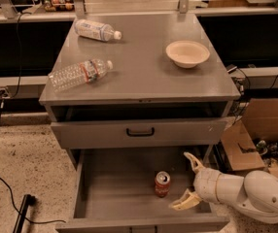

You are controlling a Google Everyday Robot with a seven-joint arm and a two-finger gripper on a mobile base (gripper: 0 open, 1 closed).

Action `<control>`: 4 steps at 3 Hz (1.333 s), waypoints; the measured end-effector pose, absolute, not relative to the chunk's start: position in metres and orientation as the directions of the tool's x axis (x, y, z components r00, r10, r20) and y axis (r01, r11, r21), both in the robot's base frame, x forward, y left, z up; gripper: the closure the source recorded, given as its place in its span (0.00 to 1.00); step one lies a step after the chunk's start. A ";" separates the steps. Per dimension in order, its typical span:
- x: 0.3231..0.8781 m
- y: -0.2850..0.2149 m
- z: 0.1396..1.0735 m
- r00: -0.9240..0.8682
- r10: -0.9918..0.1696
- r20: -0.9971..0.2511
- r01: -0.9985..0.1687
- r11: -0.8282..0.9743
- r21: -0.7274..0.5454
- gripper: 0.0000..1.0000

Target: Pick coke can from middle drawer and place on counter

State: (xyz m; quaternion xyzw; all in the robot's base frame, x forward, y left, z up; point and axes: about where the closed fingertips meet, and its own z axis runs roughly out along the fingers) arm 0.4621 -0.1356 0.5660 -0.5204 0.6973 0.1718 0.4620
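As you look through the camera view, your end effector (187, 182) sits low at the right side of the pulled-out middle drawer (114, 188). Its two pale fingers are spread wide and grip nothing. The coke can (162, 183) stands upright on the drawer floor just to the left of them, apart from both fingertips. Up on the tabletop (144, 76) a rear water bottle (97, 30) and a front water bottle (79, 74) lie on their sides at the left. A pale bowl (187, 53) rests at the right.
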 end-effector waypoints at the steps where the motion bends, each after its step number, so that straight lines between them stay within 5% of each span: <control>1: 0.470 -0.127 0.548 -0.020 -0.540 -0.841 -0.887 0.397 -0.234 0.00; 4: 0.499 -0.110 0.467 -0.097 -0.422 -0.901 -0.876 0.467 -0.124 0.00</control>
